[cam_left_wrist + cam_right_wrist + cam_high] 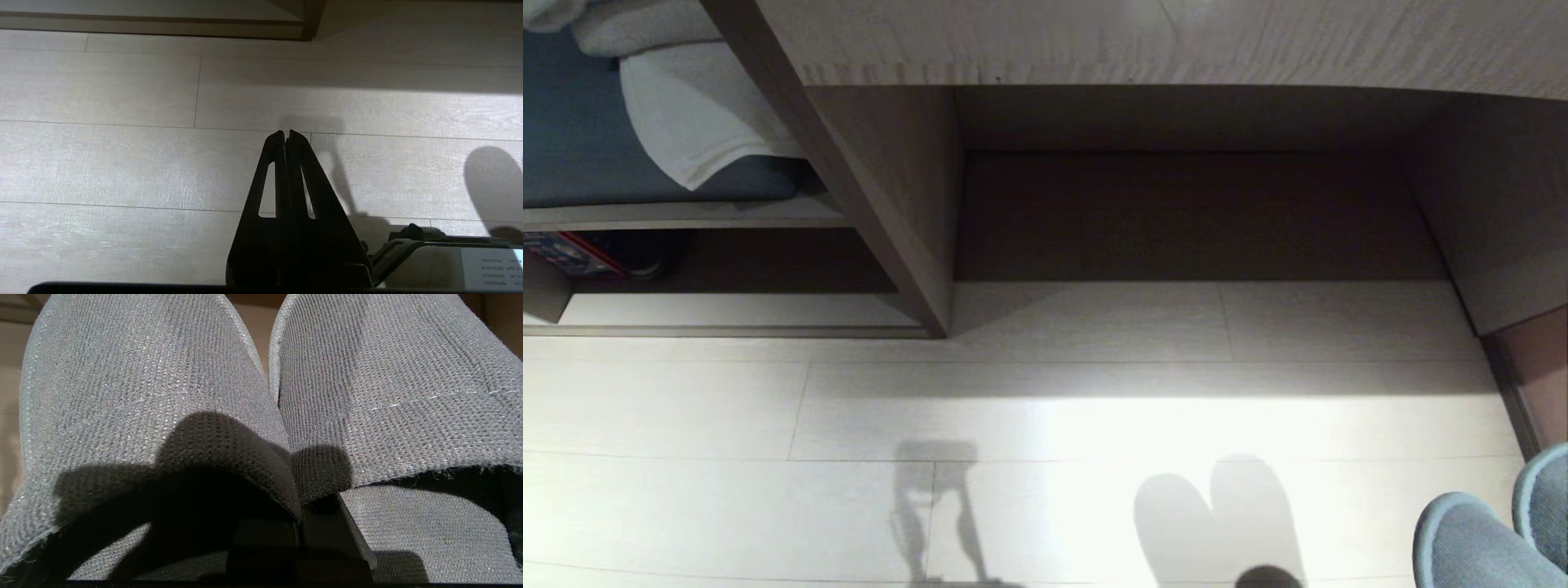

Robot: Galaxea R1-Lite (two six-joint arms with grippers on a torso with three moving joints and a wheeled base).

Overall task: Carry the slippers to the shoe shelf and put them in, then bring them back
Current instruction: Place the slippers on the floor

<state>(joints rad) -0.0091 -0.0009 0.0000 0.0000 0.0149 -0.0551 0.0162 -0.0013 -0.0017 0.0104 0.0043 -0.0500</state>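
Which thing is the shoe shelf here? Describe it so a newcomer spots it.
Start from the pale plank floor; left of the wide dark-backed desk recess is the shoe shelf, a low pale wood-grain cubby with a dark brown back. A slanted support panel bounds it, and unlike the recess it has its own raised base board.

Your head view looks steeply down from above at the floor (1045,425) before the shelf (727,314). Your left wrist view sits low, facing the same floor and shelf edge (155,26) beyond its gripper (286,136). Your right wrist view is pressed close behind the slippers (163,375), whose toes your head view catches at bottom right.
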